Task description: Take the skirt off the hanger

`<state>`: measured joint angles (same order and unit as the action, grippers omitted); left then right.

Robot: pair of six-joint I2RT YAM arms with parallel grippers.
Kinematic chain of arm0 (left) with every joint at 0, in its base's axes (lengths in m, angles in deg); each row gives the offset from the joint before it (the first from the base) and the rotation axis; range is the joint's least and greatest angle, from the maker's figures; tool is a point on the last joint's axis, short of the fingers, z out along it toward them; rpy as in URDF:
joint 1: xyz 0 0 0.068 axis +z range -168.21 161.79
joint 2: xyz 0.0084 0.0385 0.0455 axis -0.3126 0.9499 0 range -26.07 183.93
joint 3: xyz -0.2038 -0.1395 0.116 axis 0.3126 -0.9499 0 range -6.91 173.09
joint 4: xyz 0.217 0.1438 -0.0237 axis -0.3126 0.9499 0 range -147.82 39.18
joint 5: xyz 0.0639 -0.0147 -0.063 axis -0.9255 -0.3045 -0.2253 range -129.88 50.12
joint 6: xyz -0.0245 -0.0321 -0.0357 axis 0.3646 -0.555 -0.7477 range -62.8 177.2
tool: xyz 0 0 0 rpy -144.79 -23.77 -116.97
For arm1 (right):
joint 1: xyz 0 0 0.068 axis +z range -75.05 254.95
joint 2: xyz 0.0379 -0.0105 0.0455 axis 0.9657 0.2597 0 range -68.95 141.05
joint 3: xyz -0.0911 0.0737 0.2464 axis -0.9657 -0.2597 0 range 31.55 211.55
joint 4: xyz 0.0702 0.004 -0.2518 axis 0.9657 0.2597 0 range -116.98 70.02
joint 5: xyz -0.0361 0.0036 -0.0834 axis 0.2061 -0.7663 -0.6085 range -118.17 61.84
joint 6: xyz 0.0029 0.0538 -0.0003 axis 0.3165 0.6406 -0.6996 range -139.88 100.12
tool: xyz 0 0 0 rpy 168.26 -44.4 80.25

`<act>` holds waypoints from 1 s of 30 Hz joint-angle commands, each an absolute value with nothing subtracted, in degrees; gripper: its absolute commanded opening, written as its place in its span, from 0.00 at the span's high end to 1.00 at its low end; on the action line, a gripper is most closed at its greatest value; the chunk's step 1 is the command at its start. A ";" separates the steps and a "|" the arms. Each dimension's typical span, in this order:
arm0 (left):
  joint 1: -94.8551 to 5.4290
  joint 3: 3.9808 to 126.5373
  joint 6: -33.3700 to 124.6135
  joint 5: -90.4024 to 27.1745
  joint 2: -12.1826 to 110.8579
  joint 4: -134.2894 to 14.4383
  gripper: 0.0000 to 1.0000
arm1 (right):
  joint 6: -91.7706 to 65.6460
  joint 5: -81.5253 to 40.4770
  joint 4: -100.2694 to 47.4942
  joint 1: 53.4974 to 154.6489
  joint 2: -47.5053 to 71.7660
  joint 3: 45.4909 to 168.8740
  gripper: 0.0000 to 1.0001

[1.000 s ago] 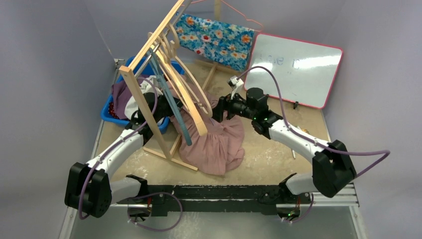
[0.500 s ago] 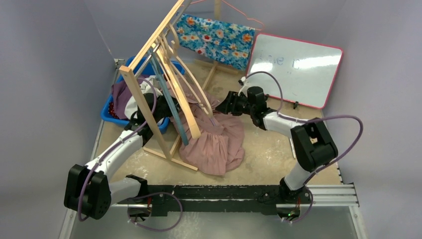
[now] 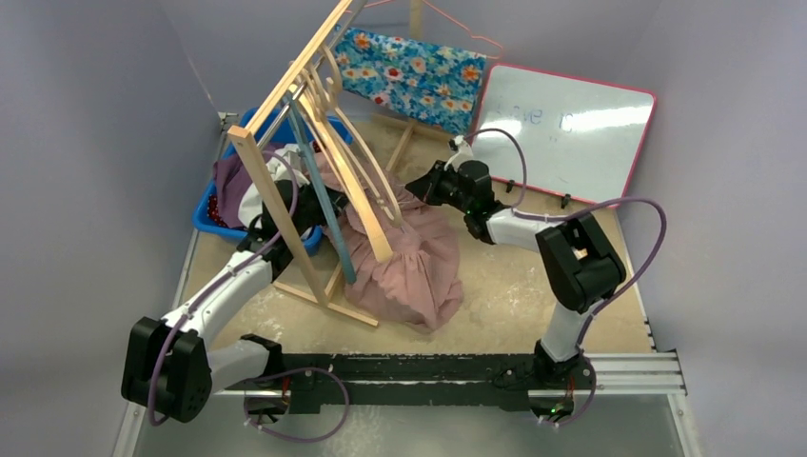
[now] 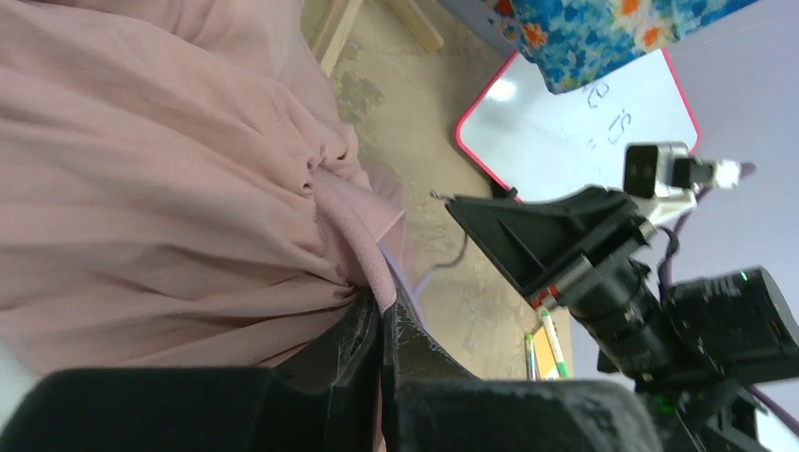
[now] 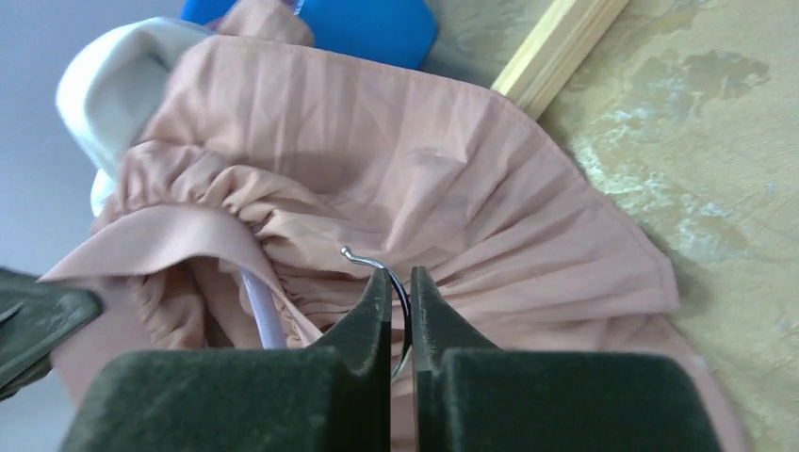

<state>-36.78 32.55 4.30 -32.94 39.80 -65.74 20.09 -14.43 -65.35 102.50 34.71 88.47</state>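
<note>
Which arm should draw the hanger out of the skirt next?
Right. The right gripper is shut on the hanger hook; the left gripper pinches the pink skirt waistband, so it likely just anchors the fabric.

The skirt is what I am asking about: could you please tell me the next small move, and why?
Probably draw the right end effector away from the left end effector. The right is shut on the hanger hook, and the left pinches the skirt at its waistband, so parting them should slide the hanger out.
</note>
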 commanded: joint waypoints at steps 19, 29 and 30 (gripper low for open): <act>-37.19 39.52 1.32 -27.84 38.54 -71.91 1.00 | -12.56 -2.44 -48.20 106.86 4.73 84.24 1.00; -37.05 44.58 4.56 -39.64 39.96 -63.20 1.00 | -11.33 2.75 -52.80 109.05 -0.69 77.79 1.00; -36.90 45.05 5.16 -41.78 39.90 -61.54 1.00 | -10.63 3.73 -53.72 109.05 -1.88 76.67 1.00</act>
